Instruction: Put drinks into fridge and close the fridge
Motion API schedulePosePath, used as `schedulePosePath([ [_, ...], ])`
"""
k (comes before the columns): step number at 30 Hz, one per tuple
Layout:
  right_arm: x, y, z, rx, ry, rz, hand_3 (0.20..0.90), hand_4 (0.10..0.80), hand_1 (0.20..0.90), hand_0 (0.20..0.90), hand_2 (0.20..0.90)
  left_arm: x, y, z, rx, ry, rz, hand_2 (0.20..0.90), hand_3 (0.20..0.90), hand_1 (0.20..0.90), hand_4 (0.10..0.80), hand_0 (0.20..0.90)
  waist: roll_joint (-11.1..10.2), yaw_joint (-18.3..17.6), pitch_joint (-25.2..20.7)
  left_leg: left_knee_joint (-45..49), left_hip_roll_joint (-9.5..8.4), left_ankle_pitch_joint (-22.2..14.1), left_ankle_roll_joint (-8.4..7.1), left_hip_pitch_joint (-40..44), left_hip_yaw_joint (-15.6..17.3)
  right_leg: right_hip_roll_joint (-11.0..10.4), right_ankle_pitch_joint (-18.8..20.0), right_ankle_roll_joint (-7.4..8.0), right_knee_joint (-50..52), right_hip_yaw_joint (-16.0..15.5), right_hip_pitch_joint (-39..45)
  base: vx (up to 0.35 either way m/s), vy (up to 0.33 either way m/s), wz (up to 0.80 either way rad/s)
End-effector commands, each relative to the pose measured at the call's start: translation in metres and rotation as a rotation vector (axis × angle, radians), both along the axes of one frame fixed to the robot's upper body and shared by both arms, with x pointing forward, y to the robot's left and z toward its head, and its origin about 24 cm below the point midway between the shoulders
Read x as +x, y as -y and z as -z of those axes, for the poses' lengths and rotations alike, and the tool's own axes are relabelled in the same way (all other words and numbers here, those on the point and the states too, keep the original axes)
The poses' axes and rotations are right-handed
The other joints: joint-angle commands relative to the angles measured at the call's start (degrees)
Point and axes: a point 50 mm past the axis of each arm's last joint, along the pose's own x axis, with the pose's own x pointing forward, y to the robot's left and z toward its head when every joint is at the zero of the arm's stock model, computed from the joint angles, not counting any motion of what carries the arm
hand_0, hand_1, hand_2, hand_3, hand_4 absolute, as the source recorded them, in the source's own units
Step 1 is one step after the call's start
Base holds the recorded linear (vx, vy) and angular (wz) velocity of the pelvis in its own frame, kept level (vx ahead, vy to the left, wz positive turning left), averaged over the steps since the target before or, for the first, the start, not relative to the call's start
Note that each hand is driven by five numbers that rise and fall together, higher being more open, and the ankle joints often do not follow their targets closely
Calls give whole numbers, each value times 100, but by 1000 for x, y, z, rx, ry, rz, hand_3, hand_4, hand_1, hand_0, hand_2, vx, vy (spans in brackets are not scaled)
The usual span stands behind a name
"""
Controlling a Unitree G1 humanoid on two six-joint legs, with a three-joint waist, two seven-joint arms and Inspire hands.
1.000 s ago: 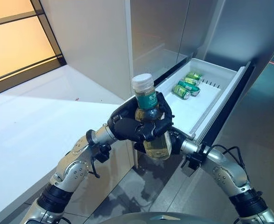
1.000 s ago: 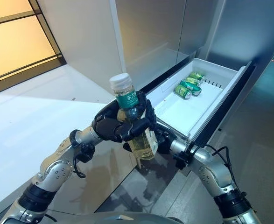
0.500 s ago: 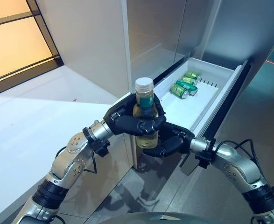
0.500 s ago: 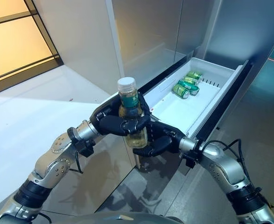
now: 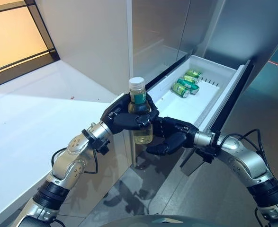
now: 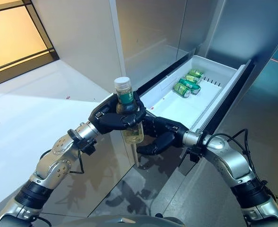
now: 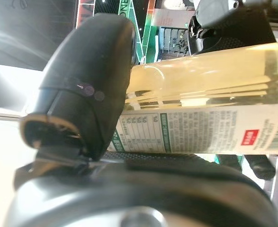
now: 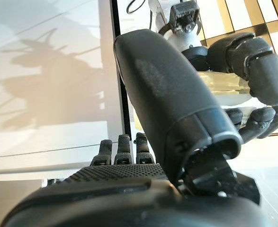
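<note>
My left hand is shut on a clear bottle of yellow drink with a white cap and green label. It holds the bottle upright near the front corner of the fridge's open white drawer. The left wrist view shows the bottle lying across the hand under the thumb. My right hand is open with relaxed fingers, just right of the bottle's lower part and apart from it. Its thumb shows in the right wrist view. Green cans lie at the drawer's far end.
A white counter runs along the left. The steel fridge front rises behind the drawer. The drawer's dark front panel juts out on the right. Grey tiled floor lies below the hands.
My right hand has let go of the bottle's base and drawn off to the right, fingers still open. My left hand keeps the bottle, now held a little farther out.
</note>
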Motion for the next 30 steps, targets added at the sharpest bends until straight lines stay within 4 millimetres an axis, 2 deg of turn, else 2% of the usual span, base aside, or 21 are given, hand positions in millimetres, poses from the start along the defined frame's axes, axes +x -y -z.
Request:
schedulePosePath([
  [1, 7, -22, -62, 255, 235, -84, 900, 800, 900, 900, 900, 10, 14, -68, -199, 306, 58, 300, 200, 300, 100, 300, -94, -26, -405, 7, -51, -281, 67, -132, -130, -208, 61, 383, 166, -333, -63, 0, 0, 0],
  [8, -2, -44, -50, 398, 33, -202, 900, 800, 900, 900, 900, 13, 18, -59, -129, 311, 24, 300, 200, 300, 100, 300, -102, -2, -391, 7, -41, -276, 68, -125, -101, -213, 64, 390, 158, -362, -56, 0, 0, 0],
  [19, -10, -62, -37, 407, -132, -269, 900, 800, 900, 900, 900, 18, 22, -52, -61, 309, 5, 300, 200, 300, 100, 300, -117, 18, -412, 7, -35, -253, 62, -137, -117, -208, 79, 399, 146, -373, -66, 0, 0, 0],
  [26, -10, -72, -39, 393, -138, -269, 900, 800, 900, 900, 900, 11, 41, -48, -61, 287, 170, 300, 200, 300, 100, 300, -125, 10, -375, 7, -30, -260, 74, -115, -124, -187, 81, 393, 146, -348, -53, 0, 0, 0],
  [27, -10, -73, -40, 406, -138, -268, 356, 256, 434, 434, 434, 10, 44, -48, -63, 286, 187, 300, 200, 300, 100, 300, -123, 6, -368, 7, -28, -262, 76, -108, -116, -186, 80, 391, 146, -345, -48, 0, 0, 0],
  [28, -9, -77, -43, 428, -130, -257, 200, 100, 300, 300, 300, 9, 48, -48, -72, 278, 208, 300, 200, 300, 100, 300, -122, 1, -362, 7, -27, -270, 80, -101, -118, -183, 78, 387, 144, -334, -43, 0, 0, -4],
  [30, -7, -81, -48, 464, -126, -241, 200, 100, 300, 300, 300, 10, 52, -47, -93, 272, 226, 300, 200, 300, 100, 300, -116, -3, -358, 7, -25, -274, 85, -93, -113, -180, 78, 384, 141, -327, -34, 0, 0, -2],
])
